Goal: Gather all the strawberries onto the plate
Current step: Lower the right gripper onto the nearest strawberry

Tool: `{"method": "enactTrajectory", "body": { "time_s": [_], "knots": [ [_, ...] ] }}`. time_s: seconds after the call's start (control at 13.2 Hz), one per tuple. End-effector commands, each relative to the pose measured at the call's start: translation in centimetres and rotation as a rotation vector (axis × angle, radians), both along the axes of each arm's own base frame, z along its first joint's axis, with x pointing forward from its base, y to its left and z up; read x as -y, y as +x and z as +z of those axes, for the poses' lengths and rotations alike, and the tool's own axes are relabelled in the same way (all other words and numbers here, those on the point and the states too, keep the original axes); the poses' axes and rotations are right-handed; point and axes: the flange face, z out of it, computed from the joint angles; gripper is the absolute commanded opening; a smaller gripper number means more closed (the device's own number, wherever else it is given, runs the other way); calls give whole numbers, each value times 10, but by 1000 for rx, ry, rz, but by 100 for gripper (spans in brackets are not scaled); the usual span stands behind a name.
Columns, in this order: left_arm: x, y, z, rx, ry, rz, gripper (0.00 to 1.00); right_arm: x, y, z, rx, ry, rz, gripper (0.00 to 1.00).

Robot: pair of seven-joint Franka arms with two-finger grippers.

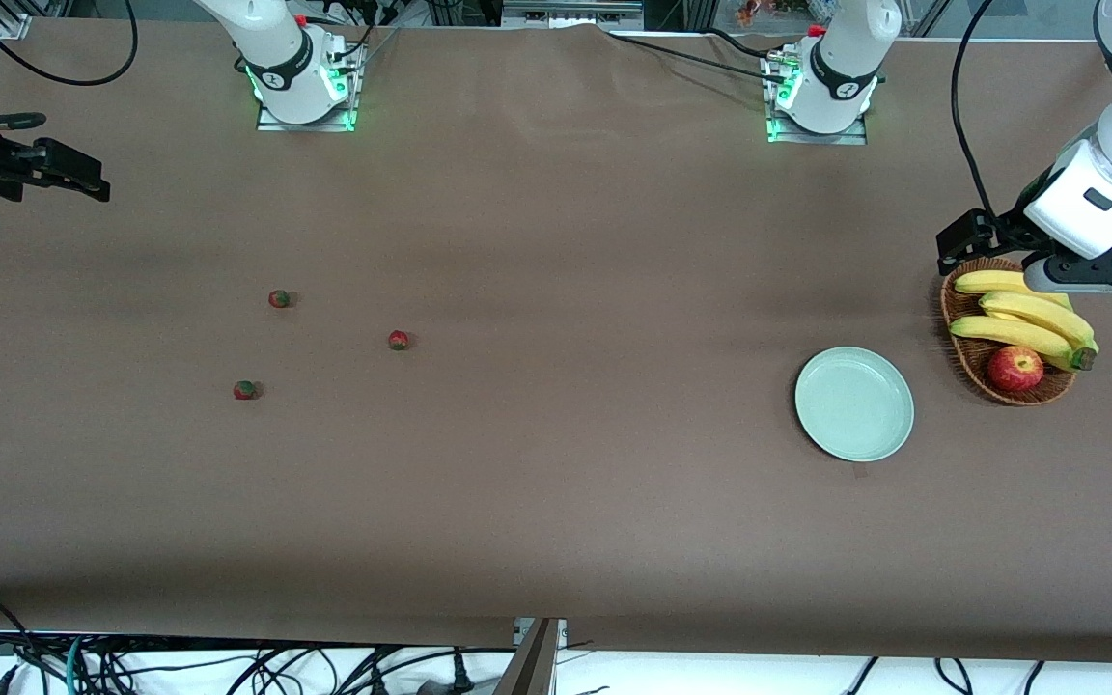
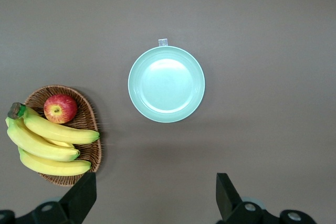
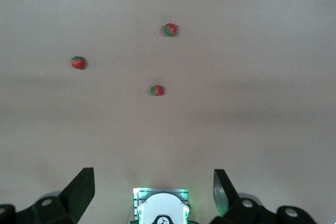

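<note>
Plate [image 1: 853,403] lies bare, 3 strawberries [image 1: 245,390] apart, both pincers spread, no writing readable

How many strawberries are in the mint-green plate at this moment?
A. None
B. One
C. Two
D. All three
A. The plate holds nothing in the front and left wrist views, while all three strawberries lie on the table toward the right arm's end, well apart from it.
</note>
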Motion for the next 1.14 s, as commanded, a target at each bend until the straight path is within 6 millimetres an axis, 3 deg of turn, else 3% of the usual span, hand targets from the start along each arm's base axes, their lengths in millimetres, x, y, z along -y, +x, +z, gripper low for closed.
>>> {"method": "enactTrajectory", "body": {
  "time_s": [0.0, 0.23, 0.38, 0.68, 0.83, 1.06],
  "knots": [
    [3, 0, 6, 8, -8, -4, 100, 3, 2, 7, 13, -7, 4, 100],
    [3, 0, 6, 6, -8, -4, 100, 4, 4, 5, 13, -9, 1, 100],
    [7, -2, 6, 0, -7, -10, 100, 3, 11, -6, -2, -14, -6, 100],
    [8, -1, 6, -1, -7, -13, 100, 2, 42, -48, 2, -23, -7, 100],
    [8, -2, 7, -4, -7, -13, 100, 2, 62, -90, -41, -31, -3, 100],
    [9, -2, 6, -6, -7, -15, 100, 5, 99, -186, -111, -59, 3, 100]
  ]
}}
